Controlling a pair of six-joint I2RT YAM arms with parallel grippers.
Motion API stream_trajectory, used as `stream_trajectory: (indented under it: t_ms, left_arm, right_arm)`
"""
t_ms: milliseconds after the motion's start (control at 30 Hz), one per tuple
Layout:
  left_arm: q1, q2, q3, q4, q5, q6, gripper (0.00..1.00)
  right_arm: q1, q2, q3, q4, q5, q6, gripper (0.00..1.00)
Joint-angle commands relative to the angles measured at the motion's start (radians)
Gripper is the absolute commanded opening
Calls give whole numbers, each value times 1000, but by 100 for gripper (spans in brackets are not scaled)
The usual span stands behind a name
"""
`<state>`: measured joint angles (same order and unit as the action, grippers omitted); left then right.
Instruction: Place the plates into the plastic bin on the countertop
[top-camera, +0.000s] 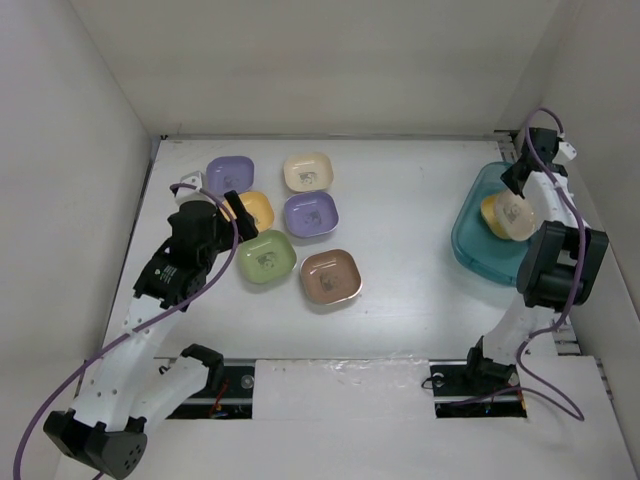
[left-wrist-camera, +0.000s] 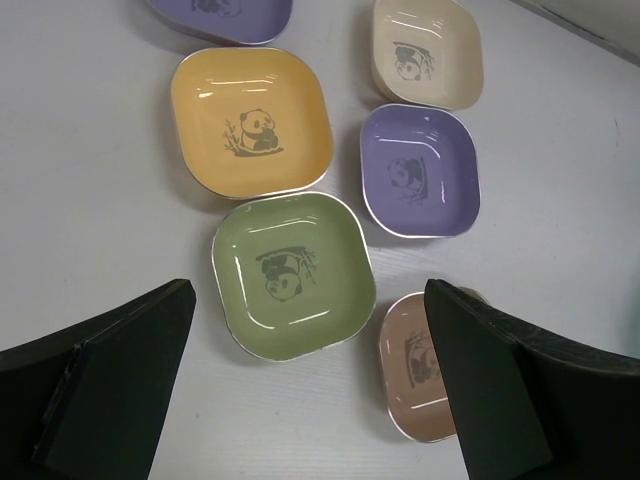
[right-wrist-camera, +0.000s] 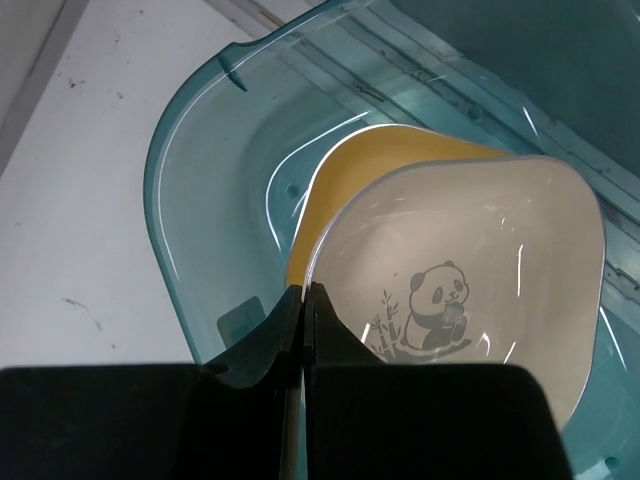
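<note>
Several plates lie on the white countertop (top-camera: 420, 230) at the left: purple (top-camera: 230, 173), cream (top-camera: 308, 172), yellow-orange (top-camera: 255, 209), purple (top-camera: 310, 214), green (top-camera: 266, 256) and brown (top-camera: 330, 277). My left gripper (top-camera: 236, 207) is open and empty above them; in the left wrist view it (left-wrist-camera: 308, 300) hangs over the green plate (left-wrist-camera: 292, 272). My right gripper (right-wrist-camera: 305, 295) is shut on the rim of a cream plate (right-wrist-camera: 470, 260). It holds that plate inside the teal plastic bin (right-wrist-camera: 200, 180), over a yellow-orange plate (right-wrist-camera: 370, 170). The bin (top-camera: 478, 255) stands at the right.
White walls close in the countertop at the back and on both sides. The bin sits close to the right wall. The right arm's elbow (top-camera: 560, 262) hangs over the bin's near right corner. Purple cables run along both arms.
</note>
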<state>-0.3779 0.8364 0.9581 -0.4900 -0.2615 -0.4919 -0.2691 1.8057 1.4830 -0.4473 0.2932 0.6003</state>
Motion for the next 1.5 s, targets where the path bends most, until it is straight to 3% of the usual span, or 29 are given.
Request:
stream_trajectory:
  t_ms: [0, 67, 200, 233, 500, 900, 1467]
  left_arm:
    - [2, -5, 2, 33, 16, 23, 100]
    - [2, -5, 2, 33, 16, 23, 100]
    - [2, -5, 2, 33, 16, 23, 100]
    - [2, -5, 2, 33, 16, 23, 100]
    - [2, -14, 2, 33, 16, 23, 100]
    - [2, -14, -7, 33, 16, 23, 100]
    - [2, -23, -7, 33, 7, 23, 100]
  right_arm:
    - [-4, -5, 63, -13, 63, 15, 0]
    - [-4, 4, 75, -27, 63, 15, 4]
    - [24, 15, 86, -57, 102, 24, 64]
    - [24, 15, 86, -57, 115, 24, 83]
    - [126, 44, 40, -48, 126, 33, 86]
    - [212, 119, -43, 18, 25, -46, 86]
    - [511, 89, -104, 42, -23, -235, 83]
